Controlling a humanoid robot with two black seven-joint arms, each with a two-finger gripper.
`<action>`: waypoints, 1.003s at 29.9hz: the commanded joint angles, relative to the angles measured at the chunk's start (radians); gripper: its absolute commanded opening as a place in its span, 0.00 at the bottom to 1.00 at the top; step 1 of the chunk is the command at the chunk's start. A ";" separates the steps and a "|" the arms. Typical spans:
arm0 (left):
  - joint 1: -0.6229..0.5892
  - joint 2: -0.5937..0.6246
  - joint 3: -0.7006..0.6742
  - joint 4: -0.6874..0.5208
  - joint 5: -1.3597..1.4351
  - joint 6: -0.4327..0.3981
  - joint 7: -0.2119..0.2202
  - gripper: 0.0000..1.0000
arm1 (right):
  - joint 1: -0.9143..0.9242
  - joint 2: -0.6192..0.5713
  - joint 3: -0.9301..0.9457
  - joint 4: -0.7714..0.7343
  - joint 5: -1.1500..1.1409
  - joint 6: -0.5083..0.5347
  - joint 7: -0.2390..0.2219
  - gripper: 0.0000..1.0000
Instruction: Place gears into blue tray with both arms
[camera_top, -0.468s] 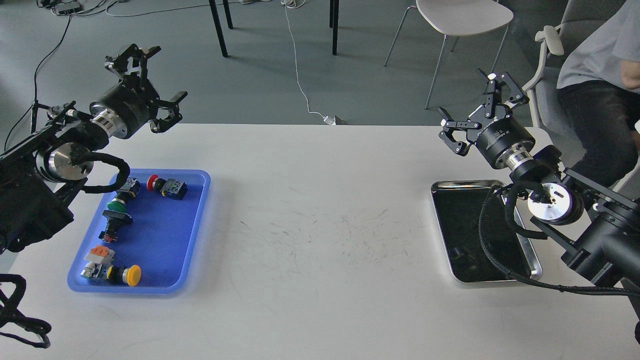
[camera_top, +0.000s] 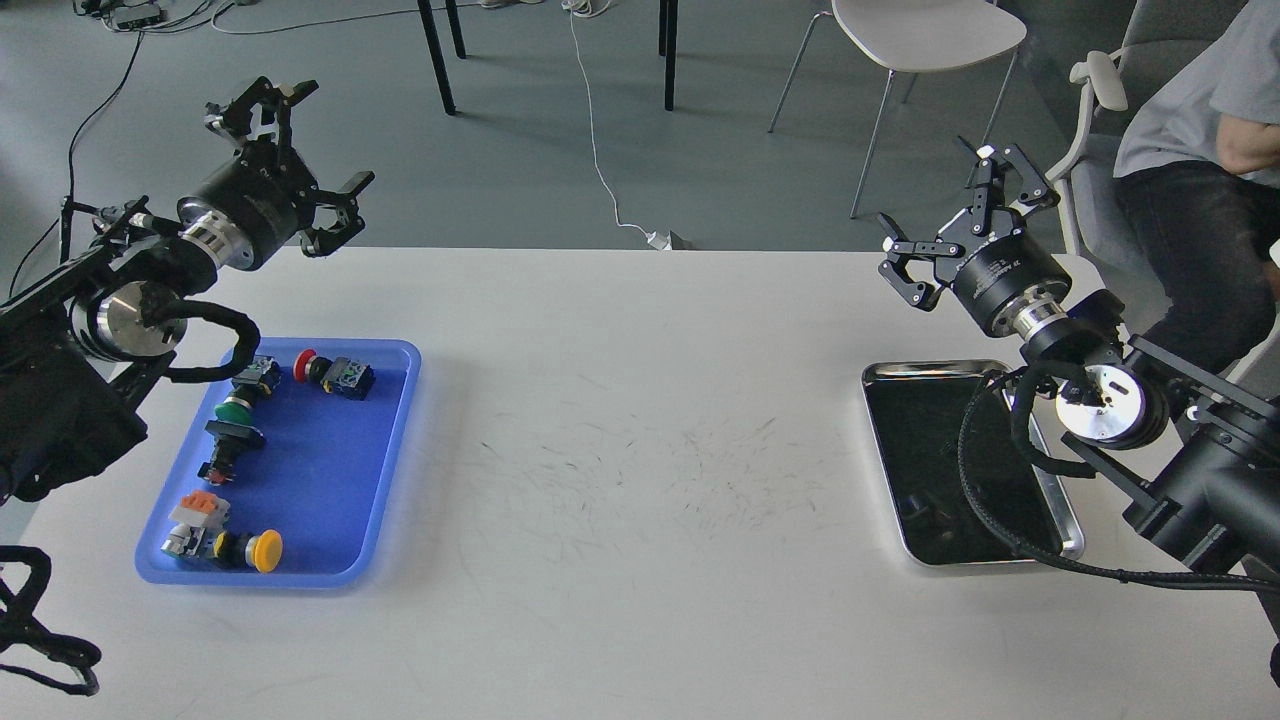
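Currently both claws, left claw (camera_top: 302, 138) and right claw (camera_top: 960, 228), hang spread; blue tray (camera_top: 385, 450) holds five switches (camera_top: 335, 372).

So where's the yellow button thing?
In the head view, the yellow-capped push-button switch lies in the near corner of the rectangular blue plastic tray on the table's left side, just below the orange-topped switch.

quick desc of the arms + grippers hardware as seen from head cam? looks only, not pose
Both arms are black, with a polished silver wrist ring and a round silver disc cap at a joint. The left gripper and right gripper are black two-finger linkage types on cylindrical bodies; the right body carries small white lettering, too small to read. Thick black braided cables loop off each wrist.
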 joint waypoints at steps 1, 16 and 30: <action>0.000 0.002 -0.002 -0.005 0.000 0.000 0.000 0.99 | -0.001 -0.008 0.001 -0.001 0.002 0.006 0.000 0.98; 0.005 -0.007 0.010 -0.001 0.001 0.000 -0.003 0.99 | 0.012 -0.031 -0.079 0.008 -0.057 -0.009 0.019 0.98; 0.008 -0.010 0.016 0.004 0.006 0.000 -0.005 0.99 | 0.140 -0.303 -0.355 0.177 -0.247 -0.011 -0.020 0.98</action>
